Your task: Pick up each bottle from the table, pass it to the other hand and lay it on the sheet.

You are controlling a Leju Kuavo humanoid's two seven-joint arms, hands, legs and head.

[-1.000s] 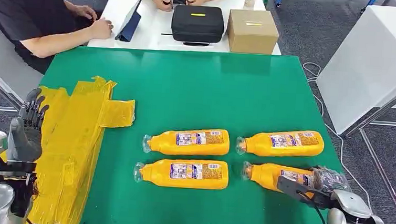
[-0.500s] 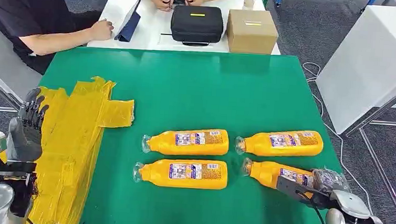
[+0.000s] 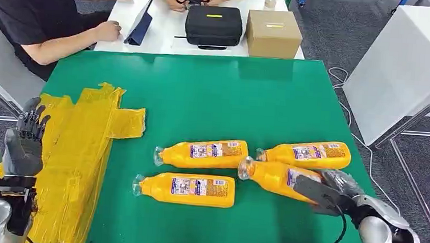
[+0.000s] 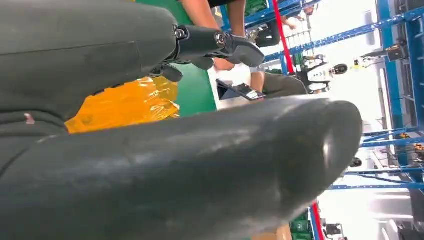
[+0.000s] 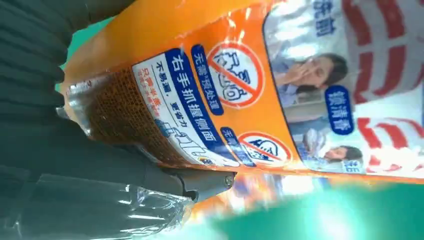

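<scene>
Orange bottle label close-up, right robot hand gripping

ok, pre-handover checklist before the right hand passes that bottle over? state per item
1. Right hand grips held bottle at its base end: ok.
2. Bottle off the table: cannot tell; it lies tilted, cap end close to the upper-left bottle.
3. Left hand holds nothing, fingers apart: ok.
4. Yellow sheet bare, ready for a bottle: ok.
5. Grip firmness: cannot tell.
</scene>
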